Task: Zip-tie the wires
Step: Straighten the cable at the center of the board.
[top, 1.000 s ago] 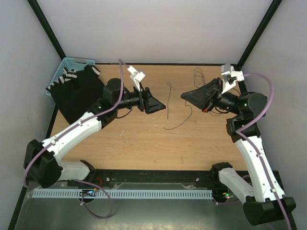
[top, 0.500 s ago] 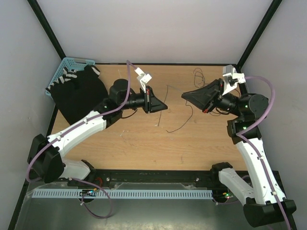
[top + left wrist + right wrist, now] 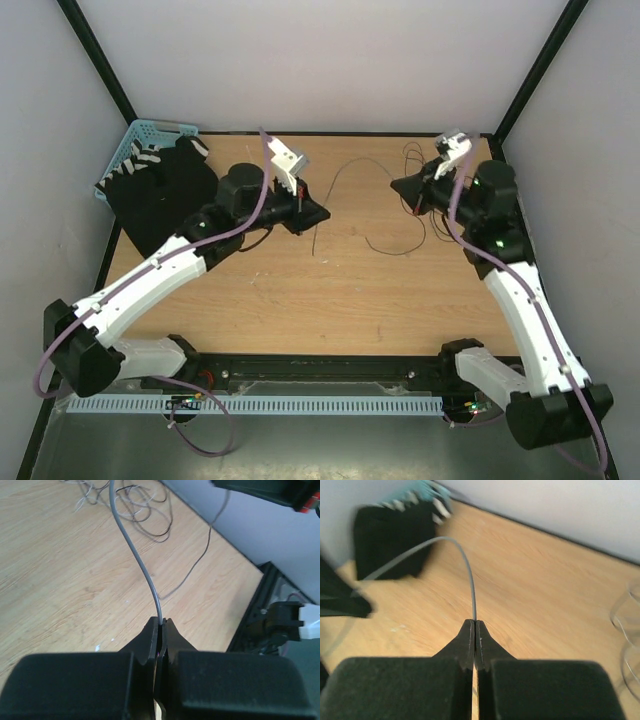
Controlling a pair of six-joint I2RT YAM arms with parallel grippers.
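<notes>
One thin grey-black wire (image 3: 339,171) arcs above the table between my two grippers. The left gripper (image 3: 322,213) is shut on one end, and in the left wrist view the wire (image 3: 142,570) rises from the shut left gripper (image 3: 160,622). My right gripper (image 3: 397,185) is shut on the other end; its wrist view shows the wire (image 3: 470,580) leaving the shut right gripper (image 3: 474,623) and curving left. Loose lengths (image 3: 385,247) trail down onto the table. The rest of the wires lie tangled (image 3: 413,160) at the back right, tangle (image 3: 135,502). The zip tie is out of view.
A black cloth with white stripes (image 3: 160,190) lies at the back left, partly over a teal basket (image 3: 150,130). Black frame posts (image 3: 530,70) stand at the back corners. The cloth (image 3: 390,540) also shows in the right wrist view.
The left gripper has shut on the wire and drawn back slightly left. The right arm has swung toward the back, and the wire now arcs up between the grippers.
</notes>
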